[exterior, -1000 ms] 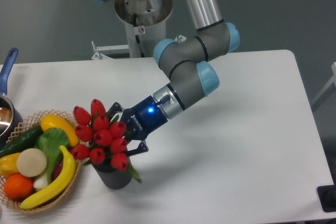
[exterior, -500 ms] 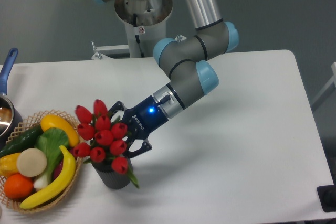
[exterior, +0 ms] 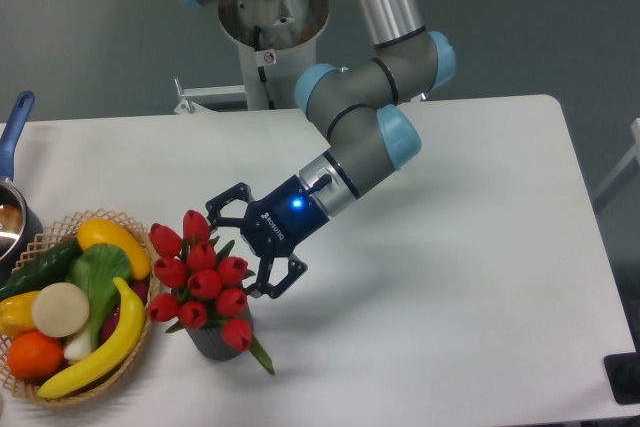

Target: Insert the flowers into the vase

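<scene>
The flowers, a bunch of red tulip buds with green leaves, stand with their stems down in the vase, a short dark grey ribbed cylinder at the table's front left. The buds hide the vase's mouth. My gripper is open, with its fingers spread wide. It sits just to the right of the buds and a little above them, apart from the bunch and holding nothing.
A wicker basket of fruit and vegetables stands right beside the vase on its left. A blue-handled metal pot is at the far left edge. The arm's base is behind the table's back edge.
My gripper has opened and let go of the flowers, then drawn back to the right and slightly down. The bunch has settled a little lower in the vase.
</scene>
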Robot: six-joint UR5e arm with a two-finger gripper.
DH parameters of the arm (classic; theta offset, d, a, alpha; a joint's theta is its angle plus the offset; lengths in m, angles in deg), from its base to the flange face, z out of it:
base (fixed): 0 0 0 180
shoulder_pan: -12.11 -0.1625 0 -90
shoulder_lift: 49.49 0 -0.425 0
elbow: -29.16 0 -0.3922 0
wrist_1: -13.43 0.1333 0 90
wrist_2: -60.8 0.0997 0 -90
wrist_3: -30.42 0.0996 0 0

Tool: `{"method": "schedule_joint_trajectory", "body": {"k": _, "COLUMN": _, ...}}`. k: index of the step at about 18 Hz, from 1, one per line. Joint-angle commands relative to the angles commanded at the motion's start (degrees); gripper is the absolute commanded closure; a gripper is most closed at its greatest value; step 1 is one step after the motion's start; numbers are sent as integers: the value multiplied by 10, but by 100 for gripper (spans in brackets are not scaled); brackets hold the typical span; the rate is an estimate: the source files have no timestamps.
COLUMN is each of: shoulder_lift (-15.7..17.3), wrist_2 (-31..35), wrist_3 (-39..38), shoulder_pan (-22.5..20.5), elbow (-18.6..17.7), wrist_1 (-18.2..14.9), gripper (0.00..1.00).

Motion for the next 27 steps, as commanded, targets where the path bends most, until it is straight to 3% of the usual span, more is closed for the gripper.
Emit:
{"method": "schedule_joint_trajectory", "body": {"k": 5, "shoulder_lift": 14, "wrist_2": -1, "wrist_3": 3, "shoulder_pan": -37, "elbow": -3, "wrist_1": 1, "gripper": 0}}
{"method": "schedule_joint_trajectory", "body": {"k": 10, "shoulder_lift": 37, "wrist_2": 4, "wrist_3": 4, "shoulder_pan": -119, "elbow": 7, "wrist_1": -1, "gripper": 0}}
{"method": "schedule_joint_trajectory", "body": {"k": 14, "shoulder_lift": 33, "wrist_2": 158, "wrist_3": 8, "shoulder_pan": -158, "elbow": 55, "wrist_1": 0, "gripper": 0}}
{"method": "schedule_joint_trajectory", "body": {"k": 18, "shoulder_lift": 26, "wrist_2": 323, "wrist_3": 30, "shoulder_pan": -164, "elbow": 95, "wrist_1": -1, "gripper": 0}}
{"method": "schedule_joint_trajectory", "body": {"k": 20, "shoulder_lift": 26, "wrist_2": 406, "wrist_3": 82, "shoulder_pan": -159, "elbow": 82, "wrist_1": -2, "gripper": 0}}
{"method": "schedule_joint_trajectory", "body": {"k": 23, "shoulder_lift": 30, "wrist_2": 544, "wrist_3": 86, "shoulder_pan": -131, "elbow": 69, "wrist_1": -4, "gripper": 0}}
{"method": "schedule_joint_trajectory", "body": {"k": 27, "shoulder_lift": 44, "wrist_2": 629, "wrist_3": 87, "shoulder_pan": -114, "elbow": 34, "wrist_1": -23, "gripper": 0}}
